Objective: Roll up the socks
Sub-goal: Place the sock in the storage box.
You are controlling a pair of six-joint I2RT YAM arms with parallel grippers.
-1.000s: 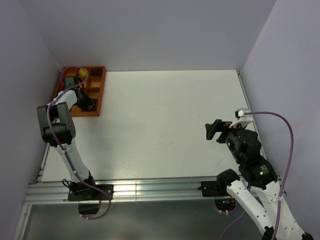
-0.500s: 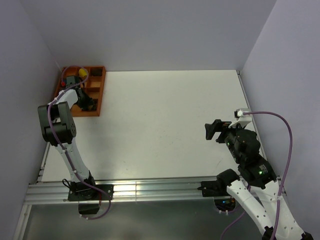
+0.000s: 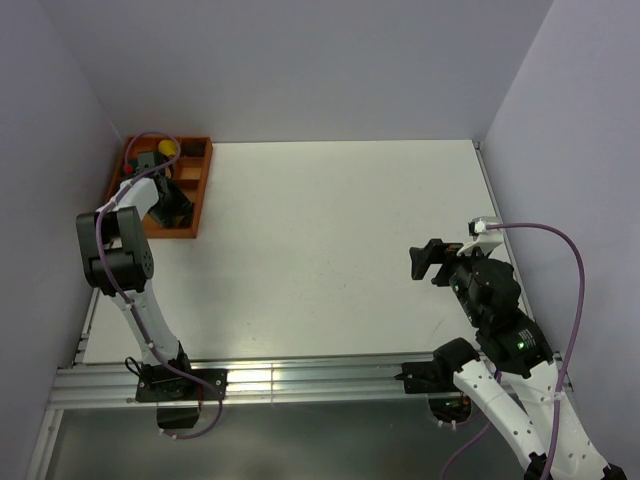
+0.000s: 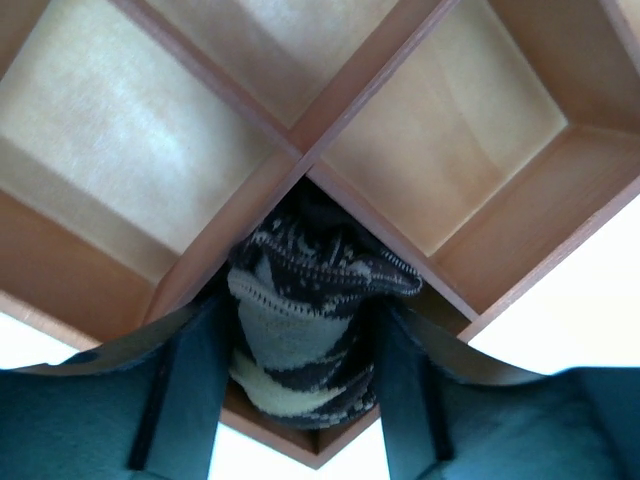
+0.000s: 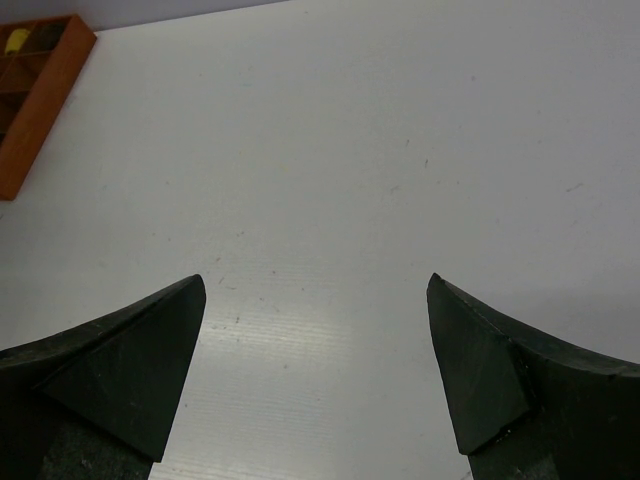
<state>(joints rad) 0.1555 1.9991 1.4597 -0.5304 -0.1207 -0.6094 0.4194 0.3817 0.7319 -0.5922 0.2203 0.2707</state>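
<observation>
Soft knitted cloth of the socks, smooth pale wood of the tray, matt white table.

Left hand reaches far forward-left — right hand hovers wide open.

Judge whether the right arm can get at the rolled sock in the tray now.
Probably not: the rolled sock sits in the wooden tray at the far left corner, flanked by the left gripper, while the right gripper hangs far across the table.
</observation>
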